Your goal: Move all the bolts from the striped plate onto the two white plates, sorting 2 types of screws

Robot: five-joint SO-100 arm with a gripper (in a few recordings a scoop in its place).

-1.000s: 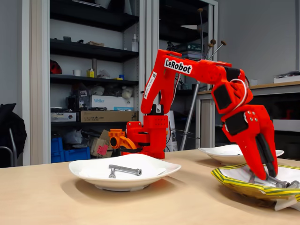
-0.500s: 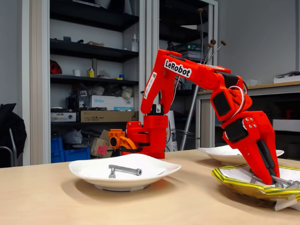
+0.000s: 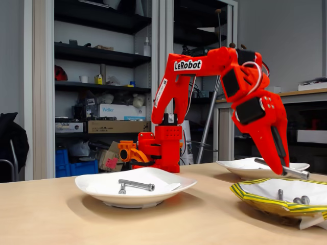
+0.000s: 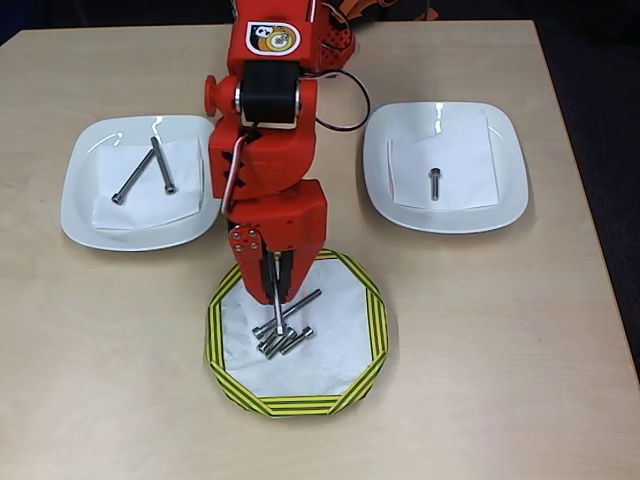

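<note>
Gripper [image 3: 280, 169]: your jaws pinched a long bolt [image 3: 286, 170], lifted above the striped plate [image 3: 255, 196].
Surface: wooden table [image 4: 480, 340].
Room: shelves [image 3: 97, 51] behind.

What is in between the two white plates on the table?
In the wrist view, the red robot arm reaches down between the left white plate and the right white plate.

My red plastic fingers [image 3: 280, 166] pinch a shiny metal bolt [image 3: 294, 172]; the striped plate [image 4: 222, 340] looks papery and crinkled, the worktop [image 4: 500, 340] matt wood.
</note>
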